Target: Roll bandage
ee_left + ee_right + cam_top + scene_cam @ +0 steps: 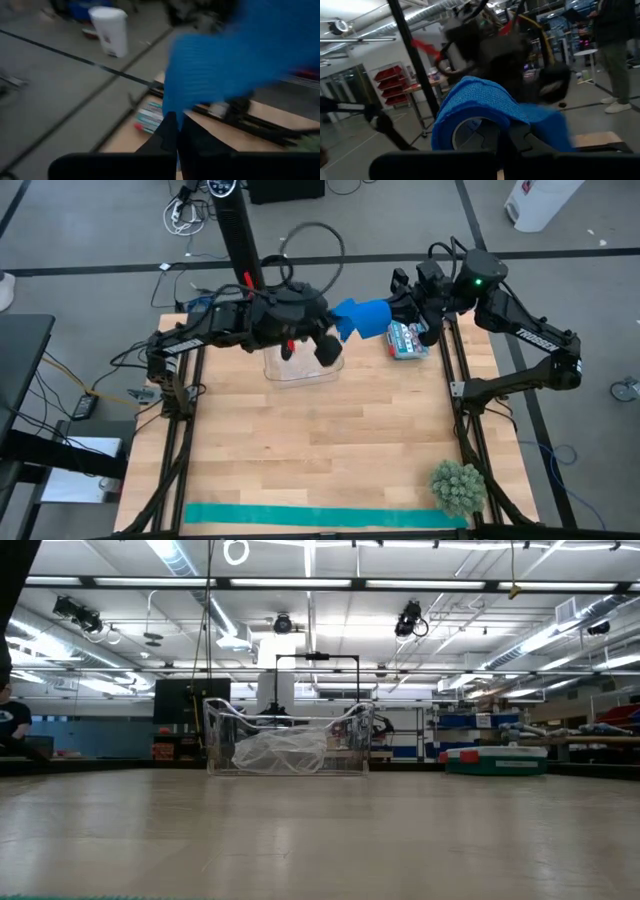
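Over the far edge of your wooden table, both arms meet in mid-air: your left gripper and right gripper are each clamped on the blue bandage between them.

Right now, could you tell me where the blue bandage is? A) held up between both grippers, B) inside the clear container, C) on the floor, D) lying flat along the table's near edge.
A: the blue bandage hangs above the table between the left gripper and the right gripper, both shut on it.
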Robot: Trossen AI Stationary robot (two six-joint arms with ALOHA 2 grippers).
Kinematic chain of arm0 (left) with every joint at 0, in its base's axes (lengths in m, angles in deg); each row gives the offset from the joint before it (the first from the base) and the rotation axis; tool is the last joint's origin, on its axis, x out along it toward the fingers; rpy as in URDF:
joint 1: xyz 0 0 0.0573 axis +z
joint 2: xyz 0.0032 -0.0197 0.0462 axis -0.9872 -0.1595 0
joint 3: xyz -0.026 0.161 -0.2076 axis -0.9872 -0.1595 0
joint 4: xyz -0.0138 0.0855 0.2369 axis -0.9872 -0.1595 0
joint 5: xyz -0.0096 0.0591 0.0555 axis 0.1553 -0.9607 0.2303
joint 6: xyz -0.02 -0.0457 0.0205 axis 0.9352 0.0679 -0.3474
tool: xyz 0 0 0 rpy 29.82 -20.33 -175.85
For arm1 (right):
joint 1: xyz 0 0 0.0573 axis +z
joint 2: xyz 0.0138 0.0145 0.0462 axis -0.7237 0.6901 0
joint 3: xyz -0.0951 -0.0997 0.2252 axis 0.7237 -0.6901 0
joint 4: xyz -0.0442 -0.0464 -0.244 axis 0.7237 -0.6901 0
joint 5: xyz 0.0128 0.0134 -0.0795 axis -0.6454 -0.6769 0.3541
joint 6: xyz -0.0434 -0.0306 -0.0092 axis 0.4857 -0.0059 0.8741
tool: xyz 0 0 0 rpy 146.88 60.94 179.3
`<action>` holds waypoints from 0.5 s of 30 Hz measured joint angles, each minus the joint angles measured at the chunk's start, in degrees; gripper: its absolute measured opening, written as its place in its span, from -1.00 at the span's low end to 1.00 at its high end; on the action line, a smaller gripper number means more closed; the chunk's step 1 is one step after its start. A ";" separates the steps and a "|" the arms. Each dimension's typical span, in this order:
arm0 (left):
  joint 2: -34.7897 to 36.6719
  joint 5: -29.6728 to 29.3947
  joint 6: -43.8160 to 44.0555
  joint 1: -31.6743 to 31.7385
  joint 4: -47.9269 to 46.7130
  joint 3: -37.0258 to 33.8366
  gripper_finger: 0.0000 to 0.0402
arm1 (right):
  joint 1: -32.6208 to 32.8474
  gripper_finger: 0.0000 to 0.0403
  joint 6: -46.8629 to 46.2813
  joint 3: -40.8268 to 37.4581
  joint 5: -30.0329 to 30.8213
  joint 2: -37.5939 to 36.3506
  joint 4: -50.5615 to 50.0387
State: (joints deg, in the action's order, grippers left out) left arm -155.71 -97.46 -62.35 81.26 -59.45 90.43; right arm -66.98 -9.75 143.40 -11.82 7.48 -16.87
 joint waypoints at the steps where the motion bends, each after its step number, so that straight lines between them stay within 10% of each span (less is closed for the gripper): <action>1: 0.69 -0.88 -0.82 0.42 0.53 -0.24 -0.99 | 0.34 -1.00 -0.04 0.00 -0.31 -0.02 -0.26; 15: 5.78 3.58 -14.02 0.76 18.44 0.13 -0.99 | 1.14 -1.00 5.51 0.02 7.01 0.44 -20.96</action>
State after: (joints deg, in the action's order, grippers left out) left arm -149.93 -93.89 -76.37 82.02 -41.00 90.56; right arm -65.84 -4.23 143.42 -4.80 7.92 -37.83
